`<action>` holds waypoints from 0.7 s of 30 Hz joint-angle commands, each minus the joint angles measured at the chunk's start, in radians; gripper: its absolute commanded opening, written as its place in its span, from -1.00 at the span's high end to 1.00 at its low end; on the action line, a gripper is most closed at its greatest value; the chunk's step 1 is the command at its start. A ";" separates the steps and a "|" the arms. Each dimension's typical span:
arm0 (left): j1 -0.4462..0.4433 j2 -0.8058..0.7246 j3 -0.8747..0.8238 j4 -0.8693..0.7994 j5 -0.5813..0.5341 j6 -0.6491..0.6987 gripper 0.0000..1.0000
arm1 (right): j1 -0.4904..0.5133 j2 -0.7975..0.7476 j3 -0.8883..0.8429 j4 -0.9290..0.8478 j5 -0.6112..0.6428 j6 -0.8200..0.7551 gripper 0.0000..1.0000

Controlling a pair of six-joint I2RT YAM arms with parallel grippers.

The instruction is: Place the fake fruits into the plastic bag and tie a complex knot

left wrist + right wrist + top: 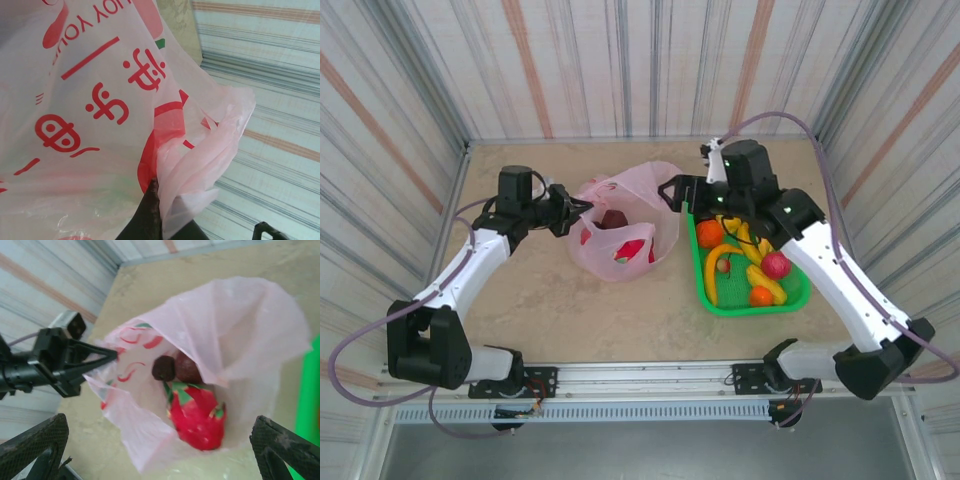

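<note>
**Top external.** The left hand (563, 212) is clamped on the left rim of the plastic bag (630, 240), which lies mouth-up in the middle of the counter (540, 300). The right hand (672, 192) hangs at the bag's right rim, beside the green basket (802, 296). Whether it touches the plastic cannot be told. The basket holds two orange balls (710, 232), one red ball (776, 265) and yellow bananas (760, 282) that overlap too much to count. The right arm hides the basket's far corner.

**Left wrist.** Dark fingers (149, 220), cut off by the bottom edge, pinch a bunched fold of the bag.

**Right wrist.** The right hand's jaws are spread wide and grip nothing, poised over the bag's mouth. Three fake fruits lie inside: a dark brown one (163, 368), a reddish-brown one (189, 369) and a red one with green leaves (197, 417).
</note>
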 commanded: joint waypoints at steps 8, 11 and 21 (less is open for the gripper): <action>0.034 -0.064 -0.029 -0.017 -0.001 0.036 1.00 | -0.192 -0.148 -0.221 -0.301 0.028 -0.057 -0.87; 0.041 -0.071 -0.032 -0.021 0.004 0.040 1.00 | -0.220 -0.161 -0.296 -0.322 0.046 -0.067 -0.85; 0.047 -0.087 -0.037 -0.030 0.007 0.040 1.00 | -0.288 -0.101 -0.477 -0.214 0.075 -0.111 -0.62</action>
